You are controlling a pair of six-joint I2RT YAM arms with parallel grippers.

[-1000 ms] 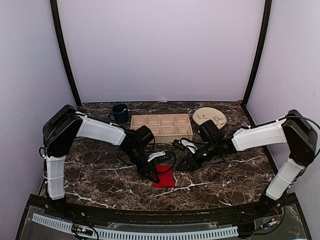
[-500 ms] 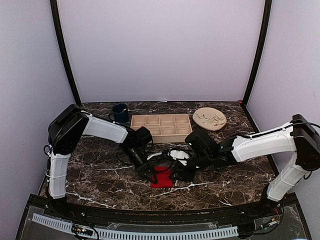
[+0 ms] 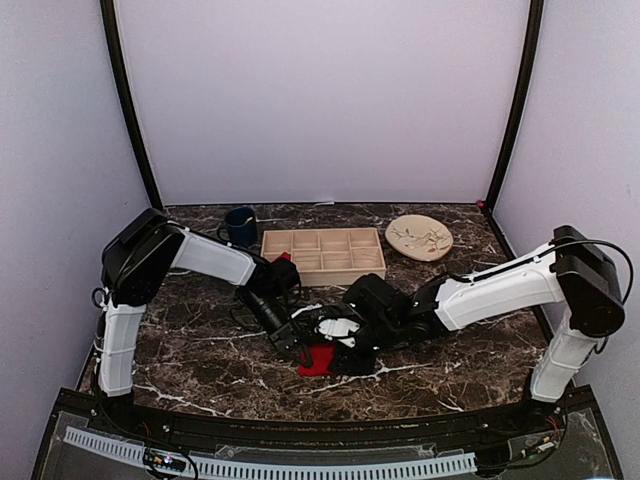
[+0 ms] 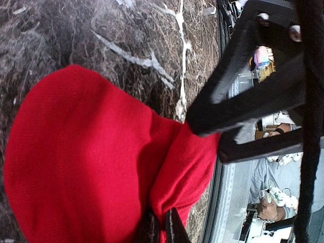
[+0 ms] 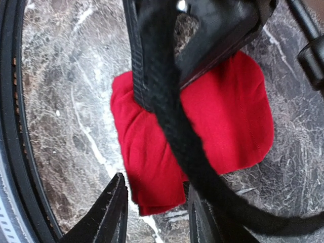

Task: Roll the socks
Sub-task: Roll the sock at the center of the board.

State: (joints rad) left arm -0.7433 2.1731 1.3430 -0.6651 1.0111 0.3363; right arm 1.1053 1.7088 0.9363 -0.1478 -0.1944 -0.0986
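Red sock (image 4: 76, 152) on tabletop (image 5: 55, 91): left claw (image 4: 162, 224) clamped on its fold; right claw (image 5: 157, 191) apart, straddling one edge.

L arm (image 3: 215, 262), R arm (image 3: 480, 290) over sock (image 3: 317, 363), tray (image 3: 322, 255) behind, near side free

The left arm (image 3: 210, 262) and the right arm (image 3: 495, 288) look alike. Each has long white tubes joined by big, round black blocks. The left tool (image 4: 163, 225) has two thin black fingers. The right tool (image 5: 157, 202) has two black pointed fingers. A thick black woven cable (image 5: 169, 121) hangs by the wrists. At 3 o'clock in the top view, a thin black wire (image 3: 603, 246) curls out of the right arm's black block.
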